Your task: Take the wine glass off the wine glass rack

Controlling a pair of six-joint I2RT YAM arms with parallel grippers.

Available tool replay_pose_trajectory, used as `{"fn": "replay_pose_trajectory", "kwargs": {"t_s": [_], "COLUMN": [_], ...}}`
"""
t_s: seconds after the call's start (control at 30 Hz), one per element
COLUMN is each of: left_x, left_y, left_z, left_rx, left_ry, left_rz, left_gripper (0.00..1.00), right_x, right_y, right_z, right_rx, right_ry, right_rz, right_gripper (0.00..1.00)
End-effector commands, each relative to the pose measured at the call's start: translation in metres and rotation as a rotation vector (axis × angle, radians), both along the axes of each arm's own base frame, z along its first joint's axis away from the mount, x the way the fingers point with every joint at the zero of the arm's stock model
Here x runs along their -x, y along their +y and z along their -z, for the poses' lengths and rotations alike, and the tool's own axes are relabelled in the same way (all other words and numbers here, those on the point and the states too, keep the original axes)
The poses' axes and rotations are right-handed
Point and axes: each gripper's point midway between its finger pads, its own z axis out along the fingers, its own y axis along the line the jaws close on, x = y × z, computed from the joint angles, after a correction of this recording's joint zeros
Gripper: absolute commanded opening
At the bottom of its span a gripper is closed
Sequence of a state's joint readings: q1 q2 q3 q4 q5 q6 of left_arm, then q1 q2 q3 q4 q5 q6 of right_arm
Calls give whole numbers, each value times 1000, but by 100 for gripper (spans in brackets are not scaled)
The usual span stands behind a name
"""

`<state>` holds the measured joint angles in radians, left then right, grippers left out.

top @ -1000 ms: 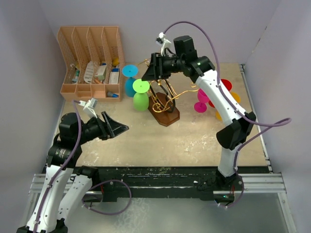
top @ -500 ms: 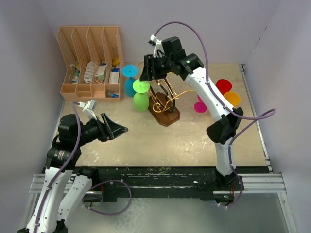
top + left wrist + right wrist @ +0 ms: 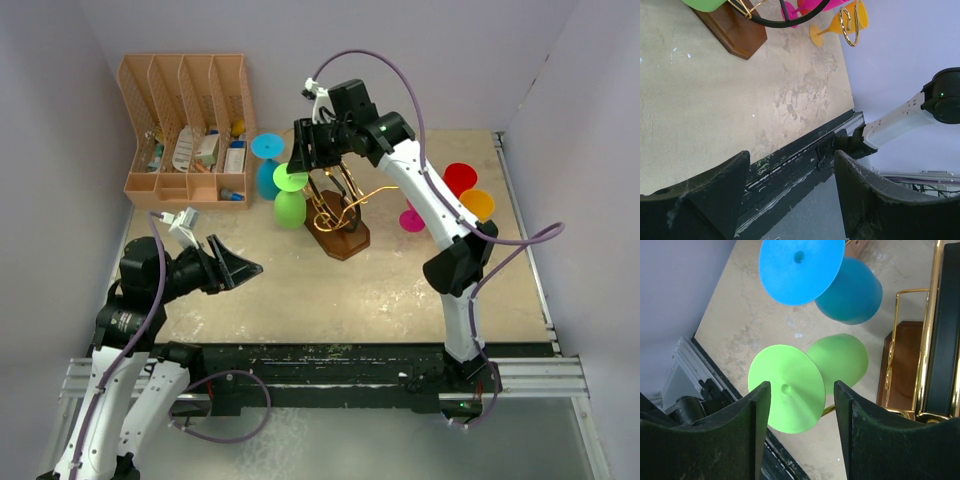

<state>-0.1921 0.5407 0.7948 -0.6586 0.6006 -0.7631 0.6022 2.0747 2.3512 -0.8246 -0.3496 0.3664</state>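
Since the right gripper (image 3: 298,158) is seen right over the green wine glass (image 3: 290,207), the next move is judged to belong to that arm. From above, the glass is found on the wine glass rack (image 3: 338,215), at about 10 o'clock from the rack's brown base. It is turned upside down, with its flat round foot on top and its cup at the bottom. Its long line is therefore run nearly straight up and down, tipped a little so that the cup is shown toward 6 o'clock of the foot.

In the right wrist view, the right gripper (image 3: 800,390) is spread wide and nothing is held in it. The green wine glass (image 3: 790,390) is framed between the two fingers, with its foot nearest and its cup farther off toward 1 o'clock. No touch can be made out. A blue wine glass (image 3: 845,290) is seen just beyond, at 12 o'clock, and could be bumped if the reach is made too far. The gold wire of the wine glass rack (image 3: 926,340) is found at 3 o'clock.

The left gripper (image 3: 243,265) is also spread with nothing in it, and is kept well apart, high over the table (image 3: 400,290). From it the green glass is placed toward 1 o'clock.
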Motion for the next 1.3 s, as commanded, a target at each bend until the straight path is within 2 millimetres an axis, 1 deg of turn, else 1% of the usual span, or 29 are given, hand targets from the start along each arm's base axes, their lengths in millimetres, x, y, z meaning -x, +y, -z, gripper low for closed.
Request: {"fn": "replay_pose_trajectory", "kwargs": {"t_s": [0.0, 0.17, 0.33, 0.37, 0.47, 0.57, 0.7, 1.13, 1.27], "left_x": [-1, -2, -2, -2, -3, -4, -4, -4, -3], "left_y": [2, 2, 2, 2, 1, 1, 1, 2, 1], "left_z": [-19, -16, -14, -14, -13, -12, -12, -10, -11], "left_rx": [-6, -6, -5, -5, -5, -4, -2, -5, -5], "left_ry": [-81, -74, -68, -68, -66, -61, -60, -57, -61], "left_rz": [-3, -3, -4, -5, -4, -4, -3, -6, -4], "left_gripper": [71, 71, 71, 71, 71, 71, 71, 71, 71], "right_x": [18, 27, 31, 31, 33, 35, 38, 46, 45], "right_y": [5, 10, 9, 9, 9, 11, 15, 20, 20], "right_z": [-36, -43, -50, -51, -54, -53, -50, -48, -42], "right_rx": [-83, -127, -143, -145, -155, -161, -174, -204, -192], "right_ry": [-48, -37, -42, -44, -43, -34, -18, 12, 19], "right_rz": [-71, -110, -112, -112, -122, -135, -158, -204, -203], "right_gripper": [55, 54, 51, 49, 39, 30, 25, 23, 21]}}
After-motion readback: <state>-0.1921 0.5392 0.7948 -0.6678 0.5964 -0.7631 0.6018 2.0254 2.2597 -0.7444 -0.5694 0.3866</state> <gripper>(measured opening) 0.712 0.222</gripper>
